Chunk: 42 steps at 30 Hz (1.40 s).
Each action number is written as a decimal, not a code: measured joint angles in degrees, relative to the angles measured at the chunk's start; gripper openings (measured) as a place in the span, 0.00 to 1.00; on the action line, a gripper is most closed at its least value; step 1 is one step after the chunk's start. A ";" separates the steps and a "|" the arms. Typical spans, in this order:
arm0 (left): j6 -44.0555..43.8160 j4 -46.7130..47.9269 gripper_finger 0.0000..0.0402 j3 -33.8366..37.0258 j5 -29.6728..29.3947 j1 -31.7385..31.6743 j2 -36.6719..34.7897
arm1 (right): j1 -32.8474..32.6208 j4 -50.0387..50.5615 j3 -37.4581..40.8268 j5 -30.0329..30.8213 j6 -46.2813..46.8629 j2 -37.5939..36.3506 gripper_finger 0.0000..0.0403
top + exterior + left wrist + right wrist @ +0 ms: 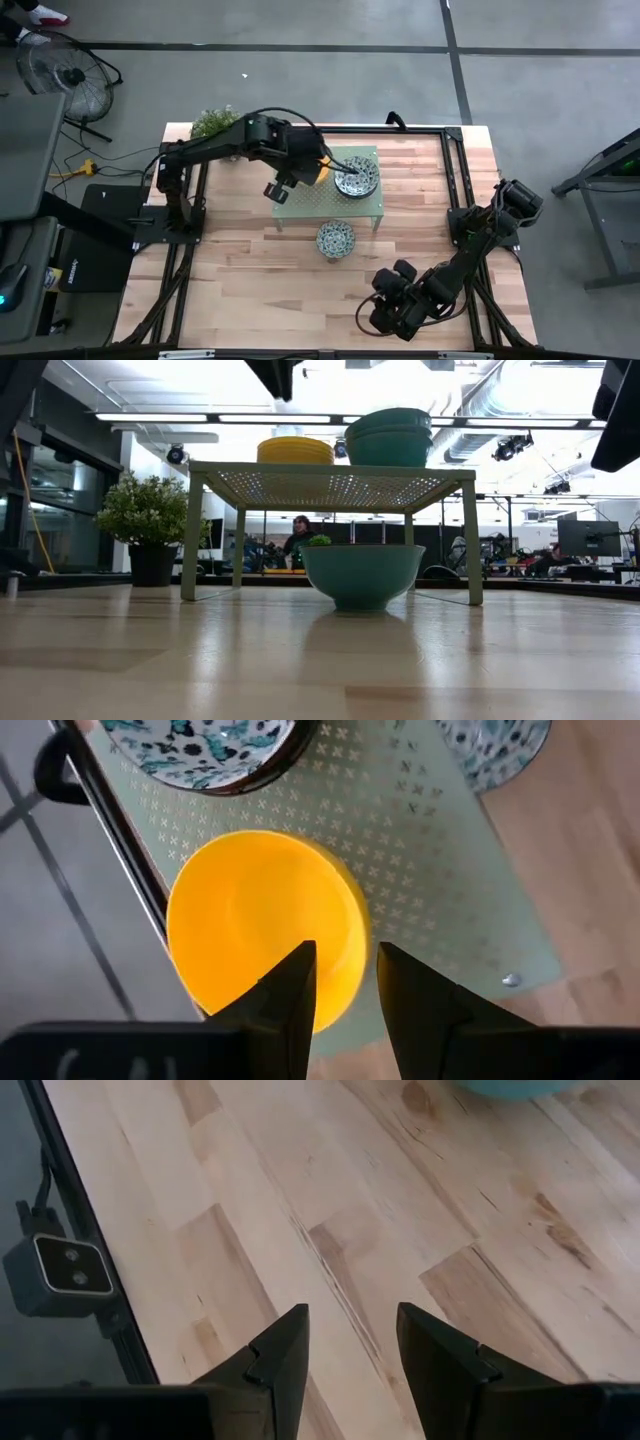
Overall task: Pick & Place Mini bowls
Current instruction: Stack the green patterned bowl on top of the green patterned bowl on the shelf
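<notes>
1. Looking down from above: the left gripper [283, 187] hangs over the pale green stand [300, 208], beside the yellow bowls [322, 170] and the patterned bowls [356, 178] stacked on it. One patterned bowl [335, 239] sits on the table [250, 280] in front; the right gripper [385, 310] waits near the front edge.
2. Table level: glossy teal outsides, and the stand's top is punched mesh – stacks sit steady.
3. Left wrist: fingers apart, empty, straddling the smooth yellow rim – probably just set down.
4. Right wrist: fingers apart over bare wood.
</notes>
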<state>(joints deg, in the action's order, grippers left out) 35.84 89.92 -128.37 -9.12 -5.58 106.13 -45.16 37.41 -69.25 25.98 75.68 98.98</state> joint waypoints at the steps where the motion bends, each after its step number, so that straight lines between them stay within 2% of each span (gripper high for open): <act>1: -1.22 0.03 0.26 0.04 0.40 0.00 -0.58 | 0.00 0.00 0.00 0.00 -0.98 0.00 0.35; 21: -13.59 0.11 0.26 -0.50 0.67 0.35 -8.19 | 0.17 -3.97 0.00 0.46 -18.49 0.00 0.35; 25: -16.73 -0.13 0.26 -0.29 0.66 0.35 -8.55 | 0.21 -7.91 0.00 0.61 -27.66 0.00 0.35; 30: -17.53 0.04 0.26 -0.34 1.40 0.48 -9.29 | 0.28 -9.93 0.00 1.09 -46.72 0.01 0.35; 33: -18.16 -1.12 0.26 -0.37 1.26 2.48 -10.32 | 1.22 -10.34 0.00 2.69 -51.84 0.21 0.35; 38: -20.99 -3.77 0.26 0.54 -5.97 9.90 -14.27 | 4.49 -13.06 2.44 0.67 -55.22 1.01 0.35; 42: -25.49 -6.02 0.26 7.64 -13.46 17.90 -19.14 | 6.81 -14.32 5.79 -4.36 -55.37 1.09 0.35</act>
<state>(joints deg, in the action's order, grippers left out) 10.35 83.91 -120.73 -22.59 12.31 86.99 -38.35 23.09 -63.47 21.61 20.32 100.07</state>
